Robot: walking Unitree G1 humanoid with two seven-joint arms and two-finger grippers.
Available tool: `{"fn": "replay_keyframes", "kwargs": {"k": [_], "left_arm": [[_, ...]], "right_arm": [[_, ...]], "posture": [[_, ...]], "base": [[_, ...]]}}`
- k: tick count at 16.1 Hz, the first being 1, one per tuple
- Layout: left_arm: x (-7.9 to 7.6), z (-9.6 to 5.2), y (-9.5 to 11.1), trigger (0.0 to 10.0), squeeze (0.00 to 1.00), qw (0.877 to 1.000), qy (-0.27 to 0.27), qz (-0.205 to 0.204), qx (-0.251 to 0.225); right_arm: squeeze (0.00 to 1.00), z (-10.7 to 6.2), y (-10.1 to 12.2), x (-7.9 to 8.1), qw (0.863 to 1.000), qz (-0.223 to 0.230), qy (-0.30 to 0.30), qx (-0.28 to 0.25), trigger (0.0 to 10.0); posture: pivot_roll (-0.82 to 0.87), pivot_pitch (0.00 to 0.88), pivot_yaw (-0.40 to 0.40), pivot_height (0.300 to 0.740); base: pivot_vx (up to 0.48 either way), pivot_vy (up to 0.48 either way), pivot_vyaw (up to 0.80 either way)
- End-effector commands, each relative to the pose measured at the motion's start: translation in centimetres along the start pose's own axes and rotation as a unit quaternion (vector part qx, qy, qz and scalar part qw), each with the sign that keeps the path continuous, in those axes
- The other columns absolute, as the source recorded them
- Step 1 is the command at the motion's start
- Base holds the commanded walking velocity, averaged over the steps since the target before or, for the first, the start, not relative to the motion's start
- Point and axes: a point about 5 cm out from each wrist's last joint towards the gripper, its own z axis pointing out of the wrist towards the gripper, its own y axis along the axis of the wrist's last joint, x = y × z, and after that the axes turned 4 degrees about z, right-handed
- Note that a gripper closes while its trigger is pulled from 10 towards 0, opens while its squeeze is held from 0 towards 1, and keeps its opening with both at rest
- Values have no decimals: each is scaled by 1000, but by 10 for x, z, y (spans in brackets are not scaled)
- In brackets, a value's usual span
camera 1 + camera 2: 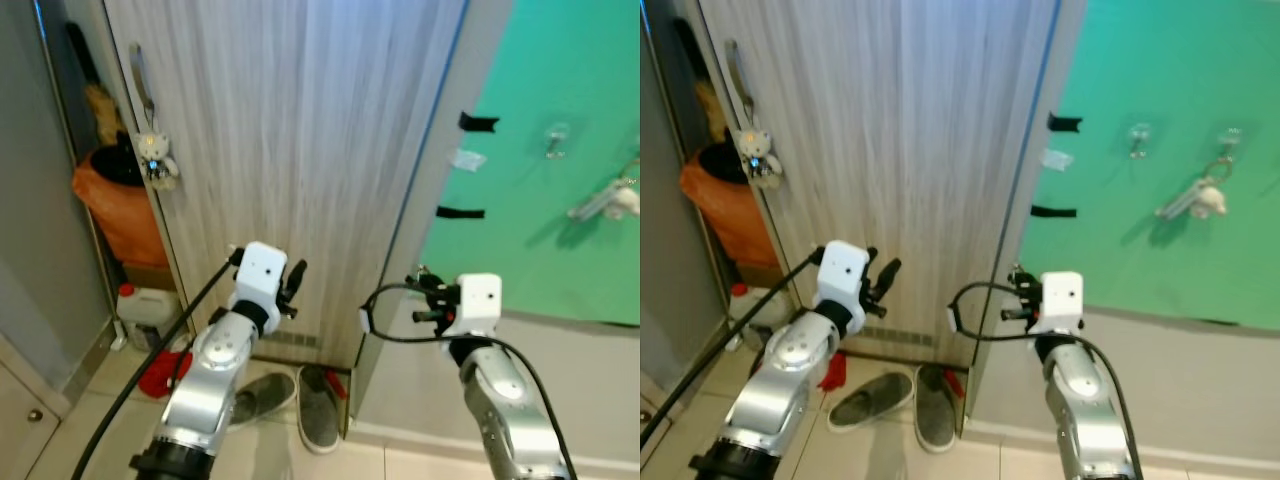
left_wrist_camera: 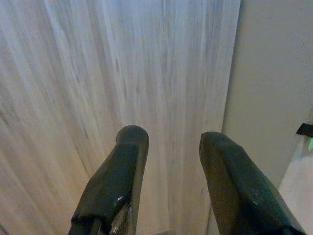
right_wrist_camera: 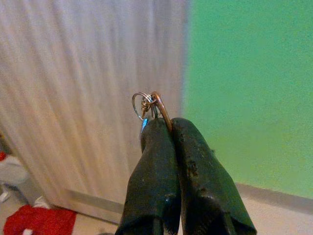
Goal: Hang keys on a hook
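My right gripper (image 3: 166, 125) is shut on a small metal key ring (image 3: 149, 105) that sticks out past its fingertips. In the eye views this gripper (image 1: 1018, 285) is held low, near the edge where the wood panel meets the green wall (image 1: 1160, 260). High on that wall there is a bare clear hook (image 1: 1137, 135). To its right a second hook (image 1: 1230, 140) carries a bunch of keys with a white charm (image 1: 1200, 200). My left gripper (image 2: 168, 142) is open and holds nothing; it faces the wood-grain panel (image 1: 300, 150).
A small plush toy (image 1: 155, 155) hangs from the handle at the panel's left edge. An orange bag (image 1: 120, 215), a white jug (image 1: 145, 315) and a red cloth (image 1: 160, 375) are at the lower left. Grey shoes (image 1: 300, 400) lie on the floor below. Black tape strips (image 1: 478, 122) mark the green wall.
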Motion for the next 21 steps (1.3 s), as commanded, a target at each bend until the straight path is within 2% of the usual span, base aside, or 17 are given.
{"fn": "replay_keyframes", "kwargs": {"k": [1, 5, 8, 11, 12, 14, 16, 18, 20, 21], "left_arm": [[1, -1, 0, 10000, 0, 1000, 4, 5, -1], [2, -1, -3, 10000, 0, 1000, 10, -5, 1], [-1, -1, -3, 10000, 0, 1000, 3, -10, -1], [-3, 0, -1, 10000, 0, 1000, -2, -10, -8], [-4, 0, 2, 10000, 0, 1000, -8, -5, -18], [-7, -1, 6, 10000, 0, 999, -17, 6, -35], [-9, -3, 9, 10000, 0, 998, -22, -9, -52], [-13, -5, 15, 10000, 0, 996, -32, -25, -76], [-21, -7, 22, 10000, 0, 993, -55, -19, -102], [-22, -7, 23, 10000, 0, 993, -58, -15, -106]], "right_arm": [[0, 0, 0, 0, 1000, -1, 0, 0, 0], [0, 7, 10, 2, 1000, -3, 4, -18, 0], [0, 26, 62, -8, 995, -13, -9, -96, 0], [0, 33, 85, -6, 994, -12, 33, -106, 0], [0, 34, 102, -4, 990, 4, 83, -112, 0], [0, 31, 98, -4, 990, -1, 96, -106, 0], [0, 28, 83, -2, 991, 13, 113, -74, 0], [0, 19, 78, 14, 980, 15, 196, -37, 0], [0, -1, 86, 30, 947, -8, 321, -2, 0], [0, -4, 96, 28, 942, -15, 336, -7, 0]], "posture": [[-38, 0, -54, 740], [-38, 0, -54, 740], [-41, 0, -50, 740], [-37, 0, -53, 740], [-36, 0, -55, 740], [-38, 0, -58, 740], [-38, 0, -57, 740], [-39, 0, -54, 740], [-38, 0, -50, 740], [-39, 0, -51, 740]], "base": [[0, 0, 0], [0, 0, 0], [0, 0, 0], [0, 0, 0], [0, 0, 0], [0, 0, 0], [0, 0, 0], [0, -379, 0], [0, -420, 0], [0, -431, 0]]}}
